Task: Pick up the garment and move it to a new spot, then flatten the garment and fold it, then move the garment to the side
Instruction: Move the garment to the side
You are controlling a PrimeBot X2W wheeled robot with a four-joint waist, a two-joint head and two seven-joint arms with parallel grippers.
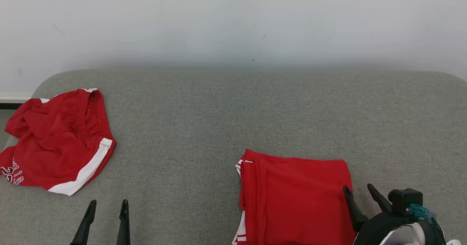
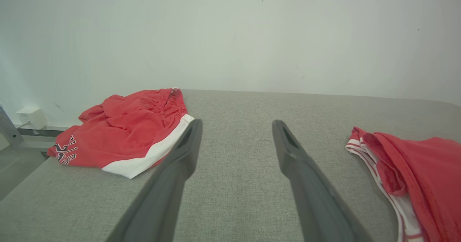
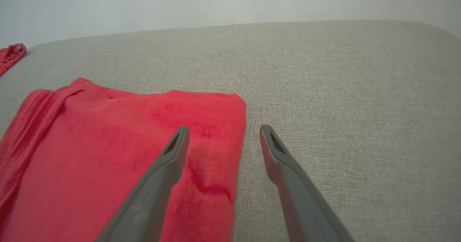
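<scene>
Folded red garment (image 1: 295, 197) lies flat, right edge beneath the right gripper (image 1: 358, 187), whose jaws are wide and empty. Right wrist view: one finger over cloth, the other over bare grey cushion (image 3: 360, 90); contact unclear. Left gripper (image 1: 109, 202) also wide; crumpled red shorts (image 1: 54, 143) ahead-left, lettering legible from left wrist.

The grey fabric-covered tabletop (image 1: 204, 128) bears crumpled red shorts (image 1: 54, 143) with white trim at its left edge and a folded red garment (image 1: 295, 197) at its near edge.
</scene>
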